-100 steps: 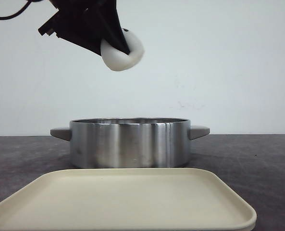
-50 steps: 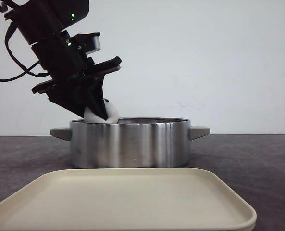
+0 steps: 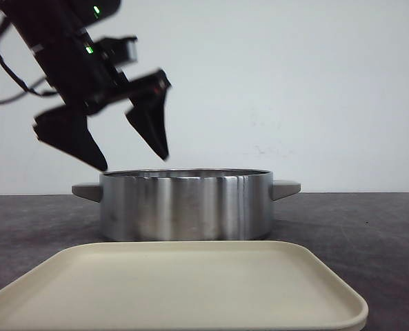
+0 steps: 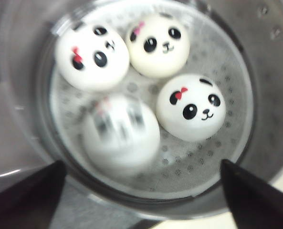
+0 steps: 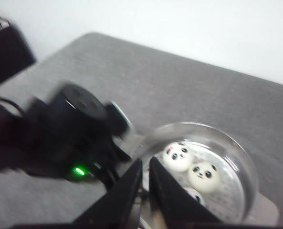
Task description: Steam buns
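Front view, nearest the camera: a cream tray (image 3: 183,283) lying on the dark grey table (image 3: 370,227), with nothing on it. Behind it stands a steel pot (image 3: 187,205) with two grey side handles; its wall hides the contents from this angle. Above the pot's left rim hangs the left gripper (image 3: 132,141), its two black fingers spread wide apart and holding nothing. The left wrist view looks straight down into the pot and supplies what the front view lacks: four buns (image 4: 191,107) resting on a perforated steamer plate (image 4: 217,162), three with sharp panda faces and one, nearest the fingertips, blurred. The right wrist view shows the right gripper (image 5: 146,183) with its fingers drawn close together, only a thin slit between them, empty; beyond them are the left arm, motion-blurred, and the pot with three buns visible. A plain white wall (image 3: 314,83) closes the background.
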You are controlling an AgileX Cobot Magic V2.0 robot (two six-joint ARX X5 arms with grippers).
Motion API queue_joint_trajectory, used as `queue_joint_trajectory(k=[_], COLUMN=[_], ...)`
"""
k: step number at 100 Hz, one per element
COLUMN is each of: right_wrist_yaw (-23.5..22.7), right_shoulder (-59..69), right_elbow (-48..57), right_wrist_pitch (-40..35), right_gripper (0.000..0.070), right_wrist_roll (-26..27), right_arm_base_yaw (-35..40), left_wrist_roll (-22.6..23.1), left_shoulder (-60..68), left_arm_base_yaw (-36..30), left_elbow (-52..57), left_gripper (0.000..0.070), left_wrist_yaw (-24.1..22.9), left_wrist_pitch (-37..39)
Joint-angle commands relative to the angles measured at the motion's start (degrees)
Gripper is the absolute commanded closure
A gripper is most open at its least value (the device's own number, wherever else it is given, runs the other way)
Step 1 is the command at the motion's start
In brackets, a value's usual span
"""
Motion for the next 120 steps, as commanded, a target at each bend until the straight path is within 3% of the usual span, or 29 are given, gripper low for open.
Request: queue_joint_trajectory(k=[1,13,24,59,81,120], right_wrist_yaw=[2.03,3.87,4.90,3.13,3.30,3.30], right_shoulder=[1.31,1.31,1.29,1.29,1.25,1.22], right_elbow=[0.52,-3.08,-7.41,-23.56,-24.04,-24.04], right_wrist_pitch=[-0.55,1.62,4.96,27.52,30.01,36.33], right_gripper=[0.0683,0.0683,0.0683,0.0683,0.0683,0.0683], right_wrist_roll=[-1.53,-1.55,-1.53,1.18,1.14,1.11], right_arm_base_yaw=[0.17,0.11,0.13,0.98,1.75,1.73], left_wrist_roll=[0.35,0.07,-2.19,-2.69,-2.73,-2.71], left_shoulder=[-3.15,-10.67,-17.44,-35.06,-40.28,-41.46], left_arm_base_yaw=[0.50,2.80,5.60,9.22,9.92,9.90], left_elbow=[1.36,1.31,1.31,-3.19,-5.46,-5.35], left_gripper=[0.0263,0.0469,0.0700,0.0700,0.0700,0.0700], left_wrist_yaw=[-0.11,-0.39,-0.39,-7.63,-10.95,-10.91], left_wrist_pitch=[-0.22,-1.70,-2.56,-2.89,-6.47,-6.69])
